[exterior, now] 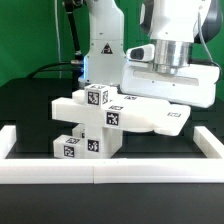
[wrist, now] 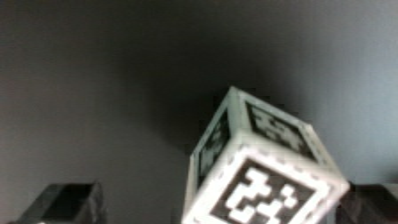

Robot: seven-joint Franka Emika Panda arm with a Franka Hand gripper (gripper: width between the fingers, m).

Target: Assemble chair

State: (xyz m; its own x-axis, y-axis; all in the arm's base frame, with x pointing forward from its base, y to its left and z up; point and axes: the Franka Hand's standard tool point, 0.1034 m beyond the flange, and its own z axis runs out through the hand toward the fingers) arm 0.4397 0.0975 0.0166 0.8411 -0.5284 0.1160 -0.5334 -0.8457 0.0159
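Chair (exterior: 100,118) — tagged post upright, slab lying flat toward exterior view's right.

White tagged chair (exterior: 100,122) parts stacked, partly joined, on black table; tagged cube topmost, upright.

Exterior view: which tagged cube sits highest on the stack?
The cube at the top of the white chair parts, tags on its front and top. The other cubes sit low near the table, at the stack's base.
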